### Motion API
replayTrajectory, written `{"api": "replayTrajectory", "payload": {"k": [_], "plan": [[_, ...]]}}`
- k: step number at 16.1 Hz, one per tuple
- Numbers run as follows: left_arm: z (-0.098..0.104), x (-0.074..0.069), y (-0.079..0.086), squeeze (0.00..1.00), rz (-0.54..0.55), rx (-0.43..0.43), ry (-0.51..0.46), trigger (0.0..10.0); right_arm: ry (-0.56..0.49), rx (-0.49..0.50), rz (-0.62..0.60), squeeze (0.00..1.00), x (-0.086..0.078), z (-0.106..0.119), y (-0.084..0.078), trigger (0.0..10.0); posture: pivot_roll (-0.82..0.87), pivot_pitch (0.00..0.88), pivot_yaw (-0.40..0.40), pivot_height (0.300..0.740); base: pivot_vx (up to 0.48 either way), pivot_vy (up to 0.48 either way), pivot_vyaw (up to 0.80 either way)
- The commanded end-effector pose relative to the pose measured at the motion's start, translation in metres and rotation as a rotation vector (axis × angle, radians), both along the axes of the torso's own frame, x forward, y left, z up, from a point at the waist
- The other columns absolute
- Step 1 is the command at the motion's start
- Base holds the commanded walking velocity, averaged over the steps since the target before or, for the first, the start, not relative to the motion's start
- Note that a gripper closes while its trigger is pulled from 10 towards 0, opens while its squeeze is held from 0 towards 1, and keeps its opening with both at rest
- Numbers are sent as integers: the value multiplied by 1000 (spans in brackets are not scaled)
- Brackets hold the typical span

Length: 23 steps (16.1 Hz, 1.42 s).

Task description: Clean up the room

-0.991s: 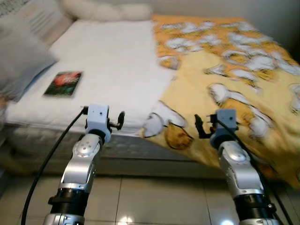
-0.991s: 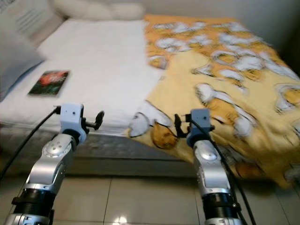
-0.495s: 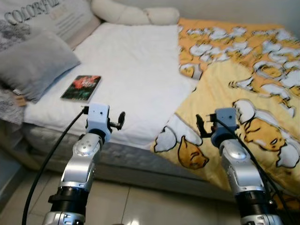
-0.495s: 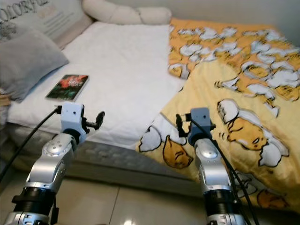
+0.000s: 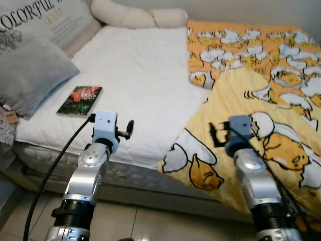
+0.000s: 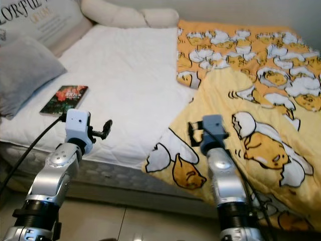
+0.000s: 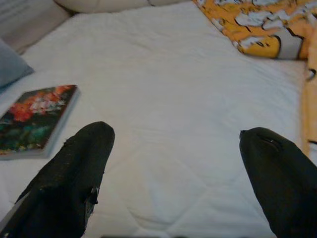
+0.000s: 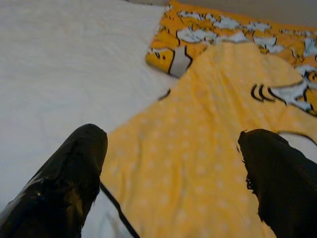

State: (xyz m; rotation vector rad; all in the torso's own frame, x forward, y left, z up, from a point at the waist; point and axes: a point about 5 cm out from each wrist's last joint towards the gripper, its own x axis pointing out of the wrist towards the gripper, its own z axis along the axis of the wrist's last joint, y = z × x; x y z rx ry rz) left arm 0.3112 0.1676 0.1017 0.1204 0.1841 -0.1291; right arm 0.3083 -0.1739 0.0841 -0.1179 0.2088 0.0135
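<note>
- White quilted bedsheet point(image 5: 135, 75) covers the bed's left half, which runs from the frame's middle up toward 12 o'clock in the head views.
- Yellow blanket point(image 5: 261, 85) printed with egg cartoon figures lies over the right half, toward 2 o'clock; its near corner is folded back and hangs over the mattress edge at about 5 o'clock.
- A book point(image 5: 79, 100) with a dark red and green cover lies flat on the sheet at about 10 o'clock, near the bed's left edge and just beside a grey pillow point(image 5: 30, 70).
- A lettered cushion point(image 5: 45, 20) and a cream bolster point(image 5: 135, 17) sit at the head of the bed, toward 11 and 12 o'clock.
- The left gripper point(image 7: 176, 163) is raised before the mattress edge, its two fingers spread wide and empty over bare sheet; the book sits beyond its finger point(image 7: 74, 173), well apart.
- The right gripper point(image 8: 171, 168) is also spread wide and holds nothing, poised over the yellow blanket's folded corner.
- Pale floor tiles point(image 5: 150, 226) show at 6 o'clock, between the two silver arms.
</note>
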Motion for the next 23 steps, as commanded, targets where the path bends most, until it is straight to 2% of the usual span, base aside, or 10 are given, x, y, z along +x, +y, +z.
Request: {"api": "replayTrajectory", "payload": {"k": [1, 11, 14, 20, 22, 23], "plan": [[3, 1, 10, 0, 21, 16, -7, 10000, -20, 7, 30, 0, 3, 4, 11, 10000, -41, 0, 14, 740, 304, 0, 0], [1, -1, 9, 0, 27, 9, 0, 10000, -20, -26, 52, 0, 3, 4, 11, 10000, -42, 0, 8, 740, 294, 0, 0], [1, -1, 9, 0, 29, 9, 0, 10000, -21, -29, 50, 0, 3, 4, 11, 10000, -39, 0, 5, 740, 292, 0, 702], [0, -2, 9, 0, 25, 23, 1, 10000, -11, -25, 42, 0, 3, 2, 10, 10000, -35, 0, -3, 740, 242, 0, 0], [-1, -3, 9, 0, 19, 26, 6, 10000, 5, 5, 33, 0, 3, 0, 9, 10000, -34, 0, -7, 740, 0, 0, 0], [-1, -3, 7, 0, -19, 50, 7, 10000, 85, -7, 24, 0, 7, -9, 1, 10000, -24, 0, -20, 740, 0, 0, 0]]}}
